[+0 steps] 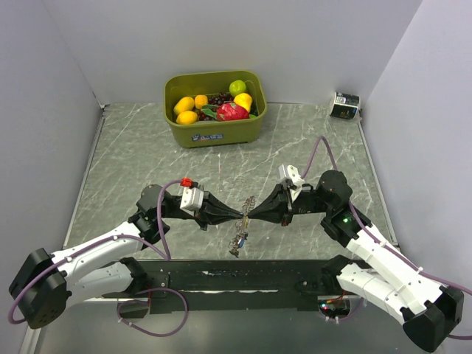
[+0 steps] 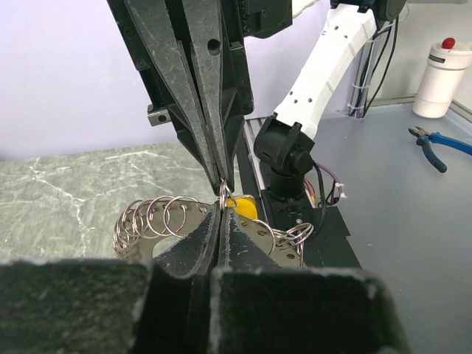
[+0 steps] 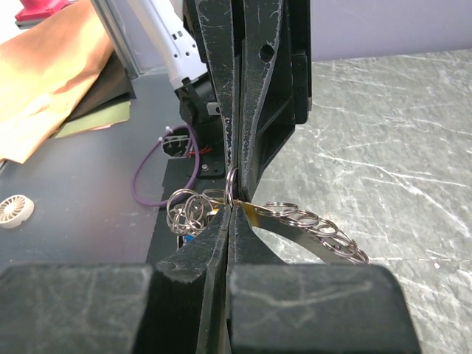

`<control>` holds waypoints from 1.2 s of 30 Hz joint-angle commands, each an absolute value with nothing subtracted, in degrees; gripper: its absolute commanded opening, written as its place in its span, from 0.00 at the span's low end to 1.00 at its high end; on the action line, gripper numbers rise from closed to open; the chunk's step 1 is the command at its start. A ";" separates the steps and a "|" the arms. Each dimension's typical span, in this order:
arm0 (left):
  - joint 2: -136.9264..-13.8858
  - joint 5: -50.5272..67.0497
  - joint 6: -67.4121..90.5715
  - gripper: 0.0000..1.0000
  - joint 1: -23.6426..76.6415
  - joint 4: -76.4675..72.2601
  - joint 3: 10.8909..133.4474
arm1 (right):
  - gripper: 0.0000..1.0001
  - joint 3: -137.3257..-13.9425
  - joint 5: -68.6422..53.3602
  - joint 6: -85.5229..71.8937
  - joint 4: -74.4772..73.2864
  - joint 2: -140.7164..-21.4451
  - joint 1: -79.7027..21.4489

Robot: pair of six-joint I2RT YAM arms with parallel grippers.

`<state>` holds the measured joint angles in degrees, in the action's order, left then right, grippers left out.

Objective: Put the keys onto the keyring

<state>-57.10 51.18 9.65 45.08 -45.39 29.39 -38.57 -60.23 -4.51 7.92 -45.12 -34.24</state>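
**If either pinch slips, only the other holds**

Because the left gripper (image 1: 237, 214) and right gripper (image 1: 254, 213) meet tip to tip at the centre of the top view, each with jaws closed narrow on the same keyring (image 2: 223, 193), little margin remains. The keys (image 1: 238, 243) dangle just below that meeting point, over the table (image 1: 147, 147). A yellow-headed key (image 2: 243, 208) sits right behind the tips, and a chain of split rings (image 2: 158, 215) trails lower left. Pulling apart could bend the thin wire or slide it from one grip, and swinging keys might snag the chain.
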 commanded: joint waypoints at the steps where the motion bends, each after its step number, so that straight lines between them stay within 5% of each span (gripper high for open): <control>1: -55.72 51.24 8.35 0.01 45.18 -48.95 32.52 | 0.00 -40.61 -60.03 -3.08 7.65 -44.47 -34.01; 36: -55.11 50.71 8.70 0.01 44.65 -49.92 32.34 | 0.00 -37.62 -58.01 -1.49 5.01 -45.61 -34.01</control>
<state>-57.04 51.11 8.71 44.95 -44.71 29.39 -38.11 -58.92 -2.04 5.02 -45.04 -34.24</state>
